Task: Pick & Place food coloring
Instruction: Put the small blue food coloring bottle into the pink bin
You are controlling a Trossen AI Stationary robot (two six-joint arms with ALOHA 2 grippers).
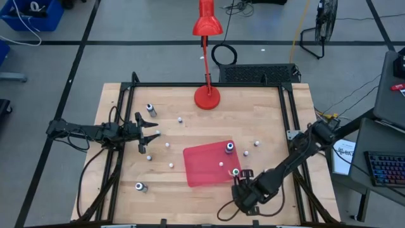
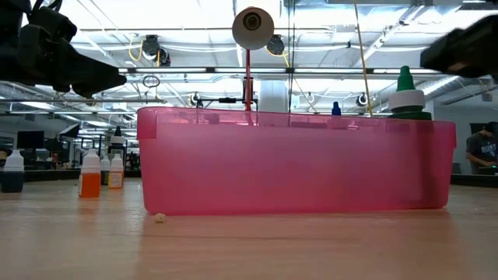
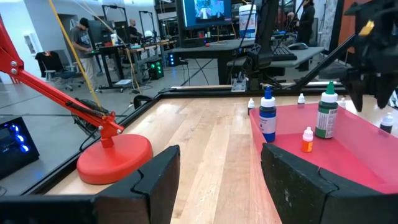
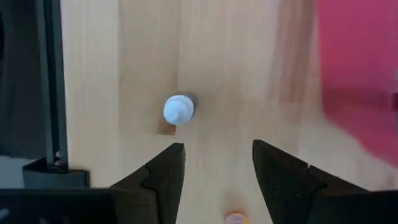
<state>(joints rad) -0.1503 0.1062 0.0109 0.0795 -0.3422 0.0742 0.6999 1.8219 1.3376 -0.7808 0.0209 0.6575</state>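
The food coloring bottles are scattered over the wooden table. Small white ones [image 1: 168, 144] stand left of the red tray [image 1: 201, 170]; grey vials stand at the far left [image 1: 151, 109] and near left [image 1: 140, 187]. Inside the tray stand a blue-topped vial [image 3: 267, 115], a green-topped vial [image 3: 326, 115] and a small orange bottle [image 3: 307, 139]. My left gripper [image 1: 150, 134] is open, level, left of the tray. My right gripper [image 4: 214, 165] is open, pointing down over the table by the tray's near right corner; a white-capped bottle [image 4: 178, 109] stands just beyond its fingertips.
A red desk lamp's base [image 1: 207, 97] stands at the far middle of the table. Black frame rails [image 1: 120, 114] run along the left and right edges. Two small bottles [image 1: 246, 152] stand right of the tray. People work at desks in the room behind.
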